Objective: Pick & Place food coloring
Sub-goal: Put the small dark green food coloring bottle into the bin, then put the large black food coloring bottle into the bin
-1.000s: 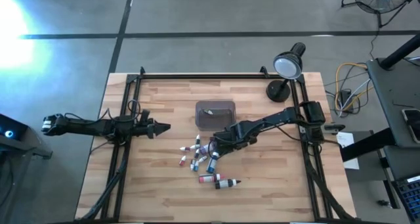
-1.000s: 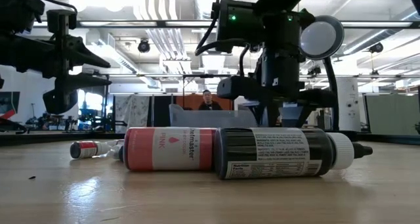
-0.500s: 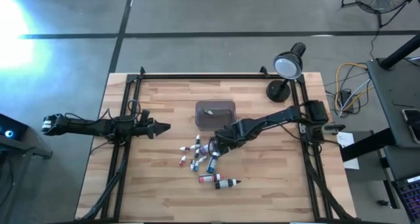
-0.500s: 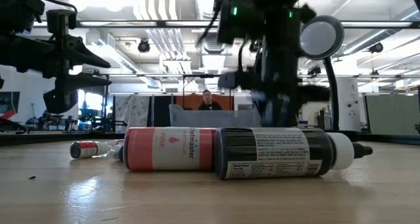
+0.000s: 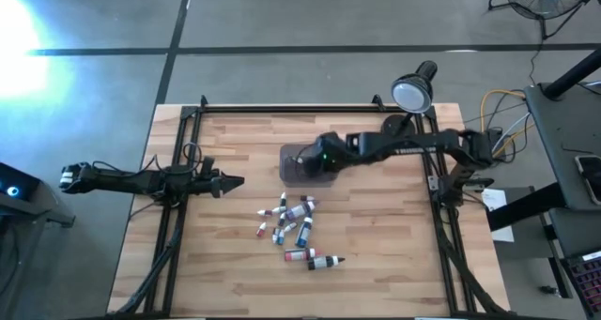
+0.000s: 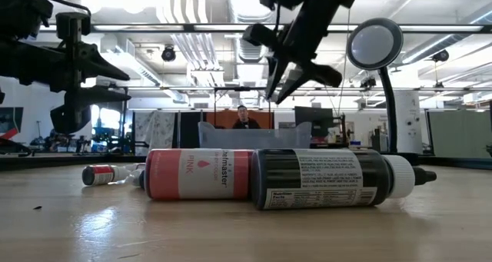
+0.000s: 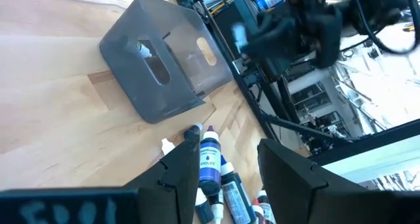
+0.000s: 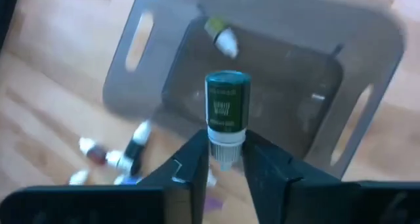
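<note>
The wooden worktop point(image 5: 376, 254) stood on a grey concrete floor, ringed by a black frame, with a round desk lamp point(image 5: 411, 95) at its far right corner and an open hall of ceiling lights and workstations beyond it, where a person point(image 6: 244, 117) sat in the distance.

Near the middle of the far edge lay the clear grey plastic tray point(image 5: 293, 154), and one small bottle point(image 8: 220, 35) with a white tip already lay inside it. The right gripper point(image 8: 222, 159) hung directly over that tray, well clear of the wood, its jaws closed on the white neck of a green food coloring bottle point(image 8: 226, 108) whose flat base pointed down toward the tray. From table height the same gripper point(image 6: 286, 66) showed high up, tilted, above the tray's rim.

The remaining food coloring bottles point(image 5: 293, 219) lay scattered on their sides in a loose cluster around the worktop's centre, just nearer than the tray. Closest to the near edge lay a pink-labelled bottle point(image 6: 200, 174) and a dark bottle point(image 6: 327, 178) with a white cap and black tip, end to end and touching.

The left gripper point(image 5: 228, 182) waited by the left edge, pointing toward the centre, holding nothing, its fingers point(image 7: 187, 165) slightly parted with a violet bottle point(image 7: 209, 159) visible between them farther off.
</note>
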